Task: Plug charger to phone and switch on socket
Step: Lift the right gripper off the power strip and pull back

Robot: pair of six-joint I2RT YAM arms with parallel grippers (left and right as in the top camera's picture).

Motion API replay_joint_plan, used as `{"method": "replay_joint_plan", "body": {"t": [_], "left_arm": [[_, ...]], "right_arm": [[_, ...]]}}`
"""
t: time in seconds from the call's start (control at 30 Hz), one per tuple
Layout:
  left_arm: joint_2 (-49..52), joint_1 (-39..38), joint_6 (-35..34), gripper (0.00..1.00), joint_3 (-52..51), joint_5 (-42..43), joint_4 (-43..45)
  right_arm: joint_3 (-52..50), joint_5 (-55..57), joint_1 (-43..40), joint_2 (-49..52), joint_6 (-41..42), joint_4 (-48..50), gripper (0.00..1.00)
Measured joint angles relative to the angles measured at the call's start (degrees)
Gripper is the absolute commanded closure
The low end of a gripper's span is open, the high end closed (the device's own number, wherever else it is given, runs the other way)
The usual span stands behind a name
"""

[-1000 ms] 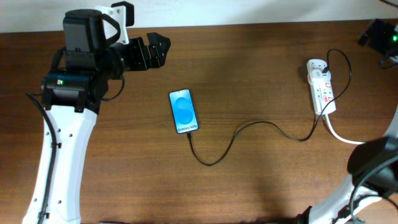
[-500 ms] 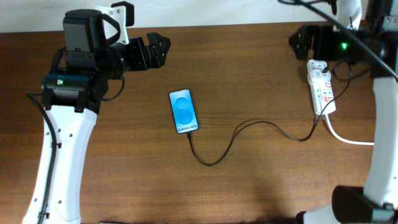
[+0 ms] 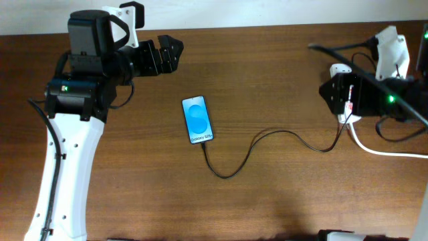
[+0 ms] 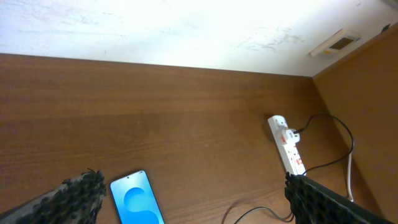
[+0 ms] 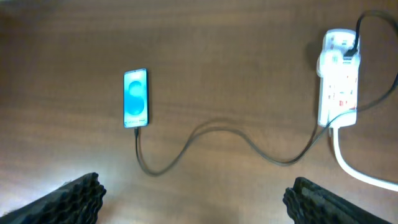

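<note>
Black cable of the charger (image 3: 226, 176) is seen meeting the bottom edge of the phone (image 3: 198, 120), so the plugging step is judged to be done, though the tip is too small for its seating to be confirmed. The phone is laid flat on the brown surface (image 3: 281, 201), its screen lit blue. From the phone the cable is looped away and led to the socket (image 5: 339, 84), which is found well apart from the phone on the right arm's side. The socket's thick white cord (image 3: 384, 153) trails off farther from the phone.

The switching step is taken to be in hand. The right hand (image 3: 332, 92) is held above the socket, at the edge nearer the phone, and part of the strip is hidden by it in the overhead view. Its fingers (image 5: 68, 199) are spread wide and nothing is gripped. The left hand (image 3: 175, 53) is held near the phone, on the side away from the socket, likewise spread wide and empty.

Whether the red switch mark (image 5: 340, 98) is already pressed cannot be told. A descent onto it is called for next, with one fingertip aligned over it and the black cable avoided.
</note>
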Motion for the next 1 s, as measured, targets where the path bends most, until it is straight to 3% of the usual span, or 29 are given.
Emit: {"method": "replay_joint_plan", "body": {"t": [0.37, 0.73, 1.0], "left_arm": [[0.00, 0.00, 0.00, 0.01, 0.02, -0.02, 0.00], [0.00, 0.00, 0.00, 0.01, 0.00, 0.00, 0.00], [0.00, 0.00, 0.00, 0.01, 0.00, 0.00, 0.00]], "right_arm": [[0.04, 0.02, 0.00, 0.04, -0.31, -0.46, 0.02], [-0.15, 1.66, 0.00, -0.09, -6.12, -0.44, 0.02], [-7.87, 3.91, 0.00, -7.23, -7.61, 13.29, 0.02]]}}
